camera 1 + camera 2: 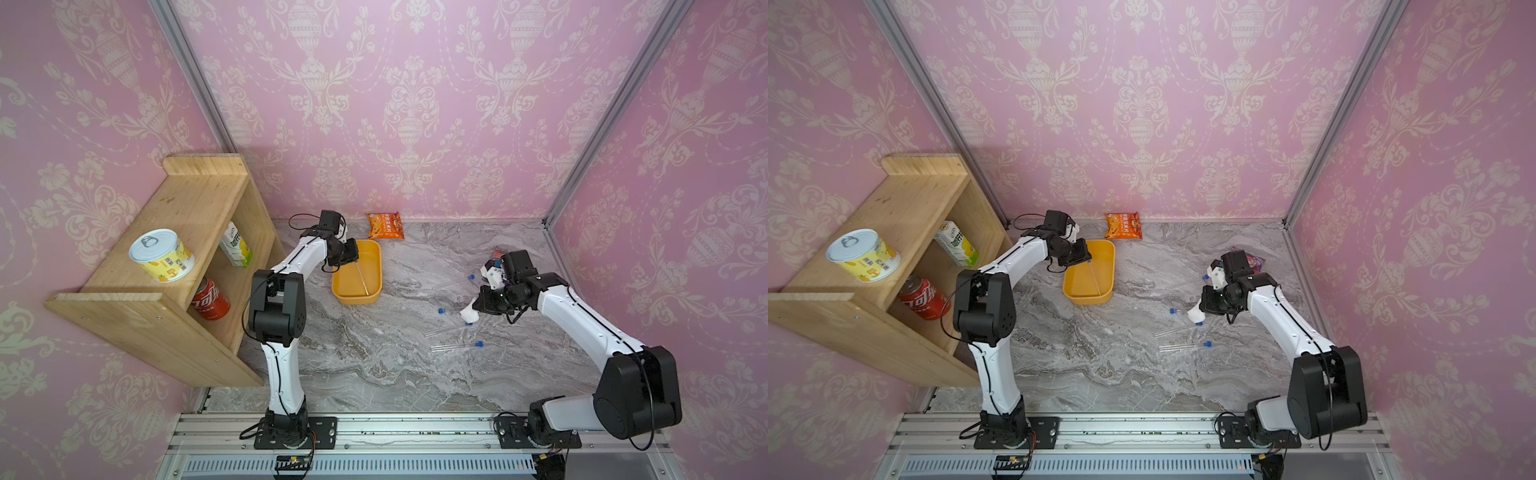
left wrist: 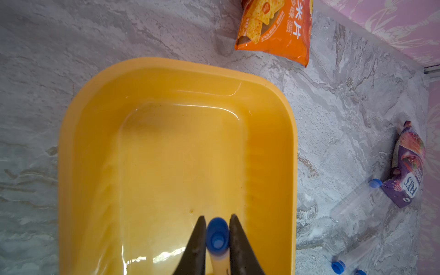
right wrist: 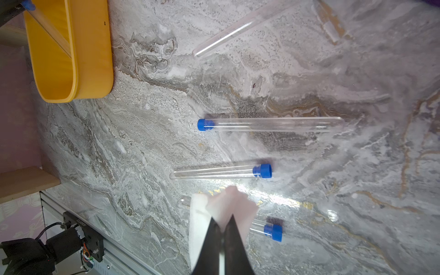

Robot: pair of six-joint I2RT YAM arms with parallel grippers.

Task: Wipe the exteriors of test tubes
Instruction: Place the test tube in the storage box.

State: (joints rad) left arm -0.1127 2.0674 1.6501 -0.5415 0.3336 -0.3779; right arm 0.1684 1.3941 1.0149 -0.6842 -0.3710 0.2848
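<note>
Nearest to the lens in both top views, metal rail (image 1: 415,428) with the two arm bases bolted on it. At far left, wooden shelf (image 1: 199,195) at the left side of the counter (image 1: 374,374), with yellow tin can (image 1: 162,255) on its top board, milk carton (image 1: 236,244) on the board below, red cola can (image 1: 210,300) beside it on that same board.

Next, left tool (image 2: 217,217) over the yellow tub (image 1: 378,257), closed tight on the blue cap of the held test tube (image 1: 362,281). Slants down from the cap into the tub, lower end close to the near wall. Maybe a little liquid on the tub floor; only some shine there, so hard to say. Behind the tub, against the back wall, orange snack bag (image 1: 385,225).

More to the right, four loose test tubes (image 3: 271,124) lying flat on the counter, apart from each other, well away from the tub. Above them, right tool (image 3: 222,221), closed and pinching a white wipe (image 3: 198,221). Covers the middle of one tube in the right wrist view; touching or not, cannot tell. Behind the right wrist, purple snack bag (image 2: 407,171), just beside one tube's blue cap.
</note>
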